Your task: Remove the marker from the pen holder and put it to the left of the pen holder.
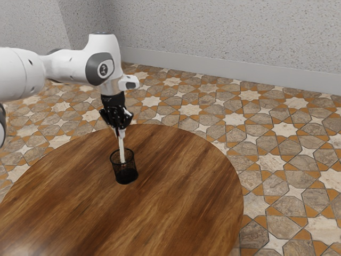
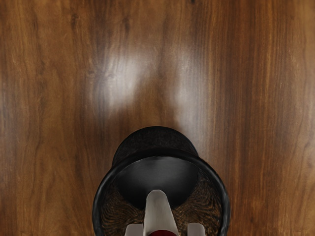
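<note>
Just over the pen holder point(image 1: 117, 175) are the fingers point(image 1: 120, 131), pointing down to it; whether they are open or closed on something, I cannot tell. Directly below them is the marker point(image 1: 122, 149), a slim whitish thing, almost upright with a small tilt. Its lower part goes inside the rim of the pen holder, so the marker is not yet out. In the wrist view one sees its pale rounded end over the black bottom of the holder, and a dark red part higher up on it, closer to my hand. How deep its end reaches, I cannot say exactly.

Around the marker goes the round black rim, and under the rim the wall is of dark mesh, through which some brown wood can be seen. This holder stands upright on the tabletop point(image 1: 186, 176), which is round, of brown wood with dark stripes in the grain. It stands toward the far edge, on the exterior view's left half. Some pale shine lies on the wood near the holder.

From the exterior view's left comes my white arm point(image 1: 69, 66), bent down at the wrist. Farther out there is a floor point(image 1: 272, 138) of star-patterned tiles in brown, orange and cream, and behind it a speckled grey wall point(image 1: 213, 32).
</note>
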`<action>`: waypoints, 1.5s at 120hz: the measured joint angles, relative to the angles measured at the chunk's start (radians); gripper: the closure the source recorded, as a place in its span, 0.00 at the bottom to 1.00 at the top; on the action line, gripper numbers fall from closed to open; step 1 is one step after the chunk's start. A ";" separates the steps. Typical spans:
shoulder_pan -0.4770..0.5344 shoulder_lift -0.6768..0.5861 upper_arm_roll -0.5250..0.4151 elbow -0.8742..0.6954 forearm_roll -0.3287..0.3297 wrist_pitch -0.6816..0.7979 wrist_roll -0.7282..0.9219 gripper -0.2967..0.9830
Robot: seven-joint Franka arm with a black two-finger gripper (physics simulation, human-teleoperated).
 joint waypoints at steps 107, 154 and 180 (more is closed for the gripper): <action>0.127 0.171 0.021 -0.019 0.342 -0.444 0.000 0.85; 0.104 0.031 0.016 -0.048 0.261 -0.326 0.019 0.41; 0.041 -0.291 -0.023 -0.088 0.149 -0.187 0.031 0.30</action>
